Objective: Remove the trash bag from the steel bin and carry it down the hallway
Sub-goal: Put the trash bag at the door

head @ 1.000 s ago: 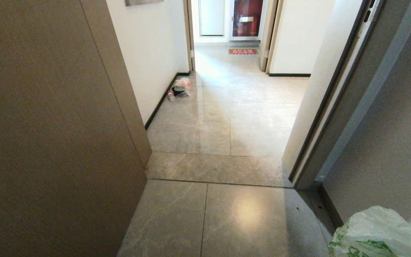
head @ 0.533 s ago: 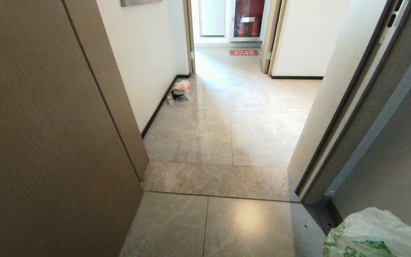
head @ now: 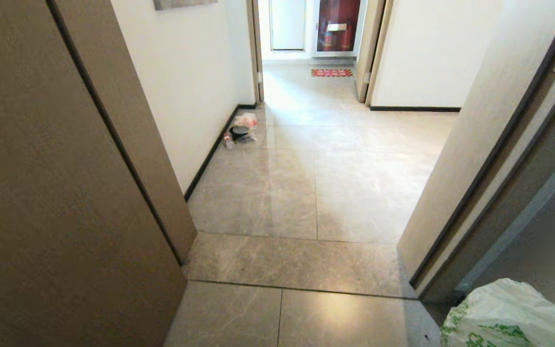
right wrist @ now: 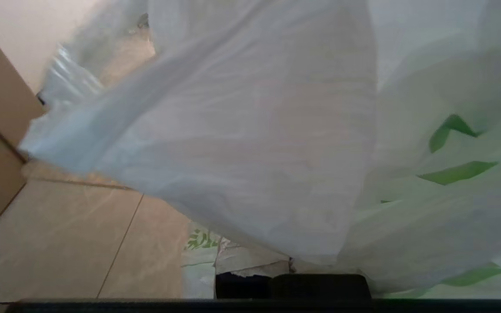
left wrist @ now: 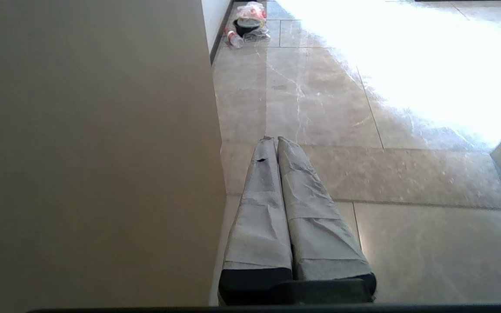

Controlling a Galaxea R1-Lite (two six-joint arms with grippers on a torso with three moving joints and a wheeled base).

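Glossy tiled hallway (head: 316,159) past doorway, right gripper (right wrist: 294,278) closed on trash bag (head: 508,318), left gripper (left wrist: 276,141) shut

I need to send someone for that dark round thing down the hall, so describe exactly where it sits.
Follow the white left wall toward the far doorway. Near its end, by the black baseboard, lies a small litter pile; the dark round container sits amid it, in front of a translucent bag with red on it.

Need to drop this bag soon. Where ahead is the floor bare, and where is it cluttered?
Bare tiles run between the left wall's dark baseboard and the right door frame. Clutter sits only by the baseboard farther on: the pile of litter.
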